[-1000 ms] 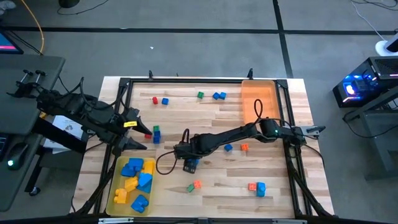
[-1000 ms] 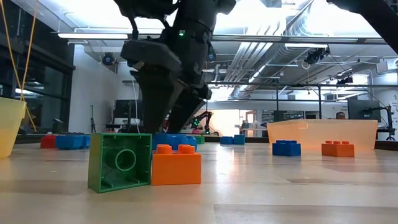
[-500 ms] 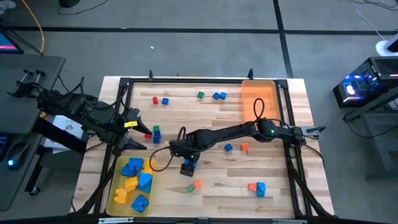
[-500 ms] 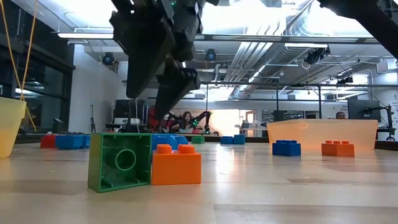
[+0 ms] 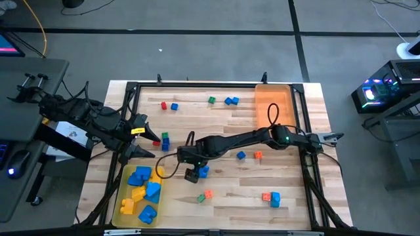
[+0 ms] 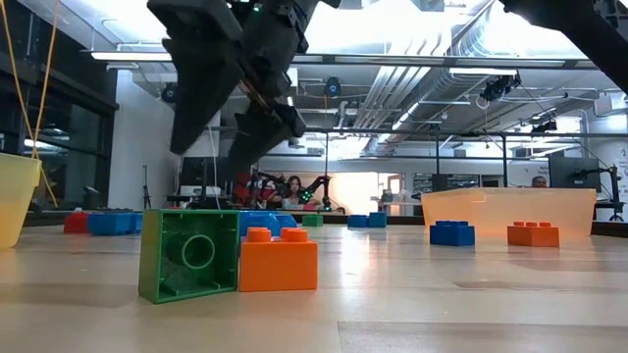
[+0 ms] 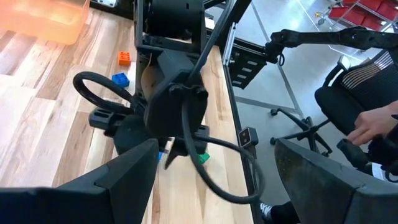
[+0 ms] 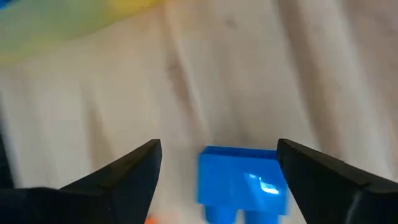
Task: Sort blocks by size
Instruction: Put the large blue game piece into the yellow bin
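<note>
Blocks lie scattered on the wooden table: a large blue block [image 5: 203, 172] [image 8: 242, 183] near the middle, and a small green and orange pair [image 5: 205, 195] [image 6: 228, 257] near the front. My right gripper [image 5: 190, 174] [image 6: 211, 147] [image 8: 219, 146] hangs open above the blue block, a little to its left, touching nothing. The block rests on the table [image 5: 223, 180]. My left gripper [image 5: 146, 136] [image 7: 214, 186] waits open at the left edge, above the far end of the yellow tray [image 5: 121, 196], which holds large blue and yellow blocks.
The orange tray [image 5: 272, 105] stands at the far right. More small blocks lie along the far edge [image 5: 169, 105] [image 5: 231, 101], left of centre [image 5: 164, 139], at mid-right [image 5: 249, 155] and at the front right [image 5: 270, 198]. A black frame rims the table.
My right gripper has risen from the blue block and shifted a little toward the table's left edge, tipping as it went. Its fingers have stayed open. The blue block has stayed on the table.
</note>
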Controlling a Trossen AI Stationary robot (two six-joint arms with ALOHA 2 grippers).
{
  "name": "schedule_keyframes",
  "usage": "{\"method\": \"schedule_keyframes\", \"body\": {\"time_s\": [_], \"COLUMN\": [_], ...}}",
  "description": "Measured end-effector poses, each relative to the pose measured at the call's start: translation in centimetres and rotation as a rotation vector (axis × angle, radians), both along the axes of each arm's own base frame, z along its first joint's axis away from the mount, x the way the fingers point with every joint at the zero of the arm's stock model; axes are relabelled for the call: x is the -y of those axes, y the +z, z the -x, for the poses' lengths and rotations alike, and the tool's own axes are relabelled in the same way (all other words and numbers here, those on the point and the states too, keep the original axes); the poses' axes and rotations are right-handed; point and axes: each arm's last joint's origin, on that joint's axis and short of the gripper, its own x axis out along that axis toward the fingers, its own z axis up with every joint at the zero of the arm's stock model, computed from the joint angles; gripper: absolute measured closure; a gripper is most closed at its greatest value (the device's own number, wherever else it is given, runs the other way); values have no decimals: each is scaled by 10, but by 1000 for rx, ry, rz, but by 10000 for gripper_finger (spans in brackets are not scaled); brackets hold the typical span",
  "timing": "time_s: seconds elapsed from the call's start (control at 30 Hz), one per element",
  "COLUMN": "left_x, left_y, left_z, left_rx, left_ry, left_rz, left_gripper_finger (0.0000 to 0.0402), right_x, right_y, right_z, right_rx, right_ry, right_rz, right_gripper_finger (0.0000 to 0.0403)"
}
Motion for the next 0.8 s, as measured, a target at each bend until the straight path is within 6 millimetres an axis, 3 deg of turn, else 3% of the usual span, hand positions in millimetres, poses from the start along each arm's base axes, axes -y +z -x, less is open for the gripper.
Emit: {"method": "schedule_keyframes", "body": {"time_s": [0.23, 0.37, 0.6, 0.8], "left_x": [0, 0, 0, 0], "left_y": [0, 0, 0, 0], "left_z": [0, 0, 0, 0], "left_rx": [4, 4, 6, 6], "left_ry": [-8, -9, -13, -13], "left_rz": [-12, -13, -22, -21], "left_gripper_finger": [95, 95, 95, 95], "right_x": [-2, -4, -7, -20], "right_y": [-5, -5, -5, -23], "right_z": [8, 9, 9, 17], "right_rx": [-84, -75, -81, -116], "right_ry": [-11, -36, -112, -24], "right_rz": [13, 97, 22, 99], "right_gripper_finger": [9, 22, 26, 26]}}
